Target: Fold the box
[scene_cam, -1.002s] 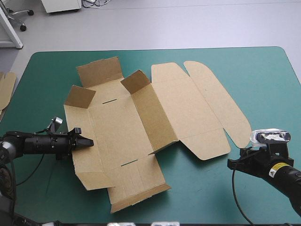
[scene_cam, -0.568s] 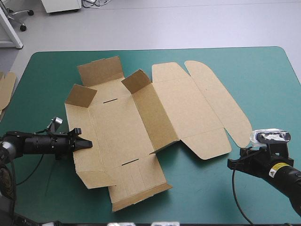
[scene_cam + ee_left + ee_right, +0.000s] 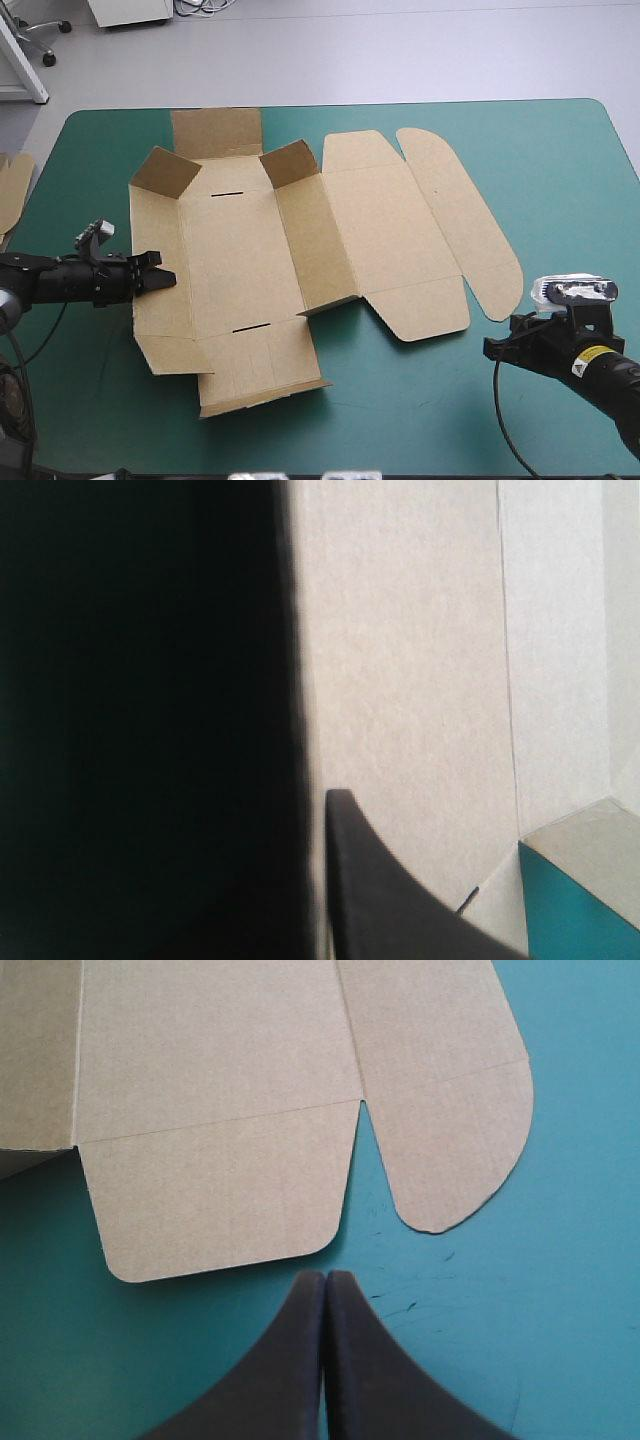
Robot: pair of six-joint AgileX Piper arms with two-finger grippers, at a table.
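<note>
The brown box (image 3: 300, 230) lies as a mostly flat cut sheet across the middle of the teal-green table, with two small flaps raised at its far left part and one inner wall standing. My left gripper (image 3: 155, 280) is at the sheet's left edge, shut on the box. In the left wrist view a black finger (image 3: 380, 900) lies over the board (image 3: 400, 680), and a dark mass hides the other side. My right gripper (image 3: 490, 348) hangs shut above the cover, near the front right. In the right wrist view its tip (image 3: 325, 1278) sits just short of the rounded lid flaps (image 3: 220, 1190).
An edge of more brown board (image 3: 12, 185) shows at the table's left edge. Bare teal-green cover (image 3: 560, 180) stretches right of the box and along the front edge.
My left gripper has drawn back to the left, and the box has slid and turned with it toward the table's left side. The right arm has not moved.
</note>
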